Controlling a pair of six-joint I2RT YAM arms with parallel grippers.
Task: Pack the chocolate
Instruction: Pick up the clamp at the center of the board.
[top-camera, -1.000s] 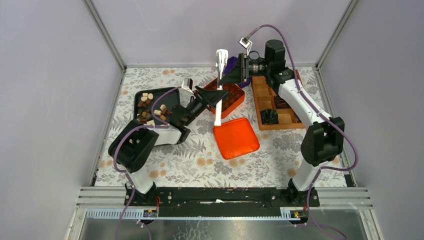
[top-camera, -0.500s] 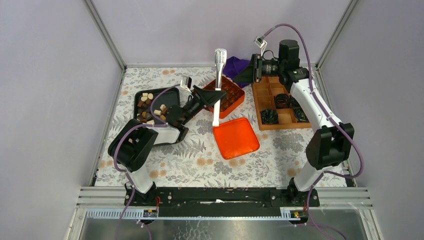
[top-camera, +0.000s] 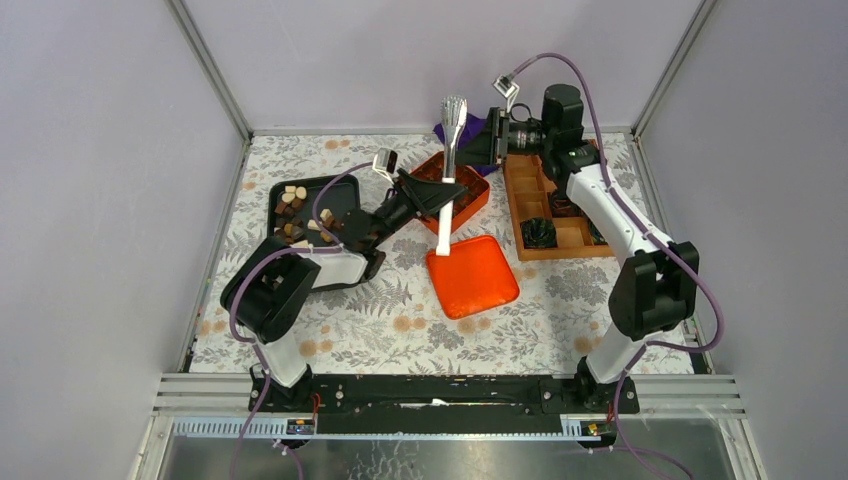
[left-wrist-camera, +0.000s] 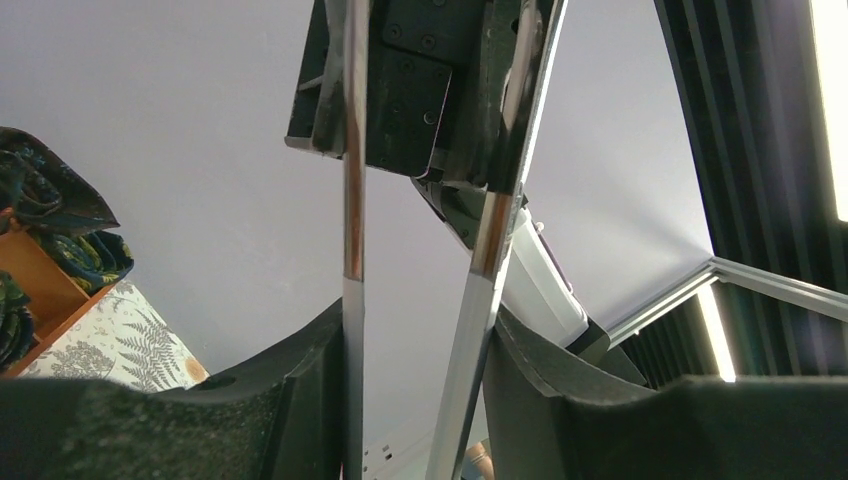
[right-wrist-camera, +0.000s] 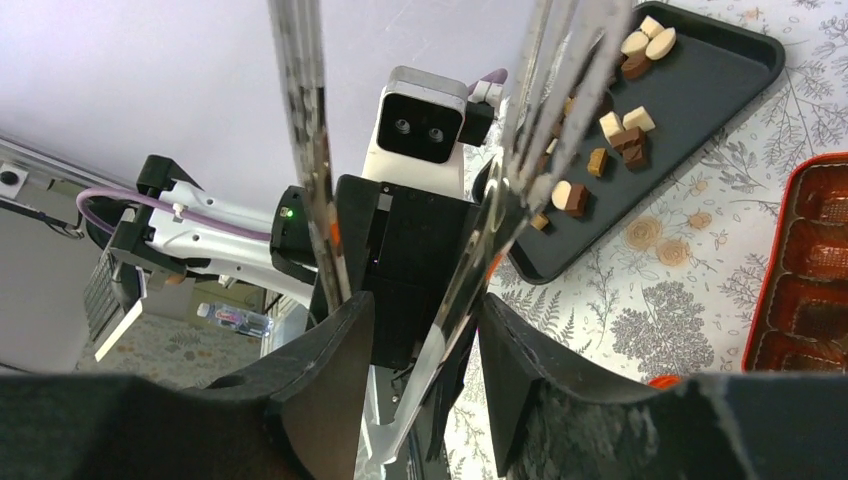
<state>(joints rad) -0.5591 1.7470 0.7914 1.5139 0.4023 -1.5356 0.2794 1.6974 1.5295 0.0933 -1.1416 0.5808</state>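
Chocolate pieces (right-wrist-camera: 620, 128), squarish and round, brown and cream, are scattered in a matte black tray (right-wrist-camera: 705, 80). Shiny metal tongs (top-camera: 444, 225) are clamped upright by the left gripper (top-camera: 444, 190). Their blades are flanked by the right gripper (top-camera: 474, 148); its hold cannot be told.

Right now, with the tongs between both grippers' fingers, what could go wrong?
1. The tongs run between the fingers of the left gripper and the right gripper. If the arms pull differently, the tongs could twist or slip.
2. The tongs' lower end is over the lid. If dropped, they would probably hit it, and perhaps the box beside it.
3. The grippers are close together and could bump.
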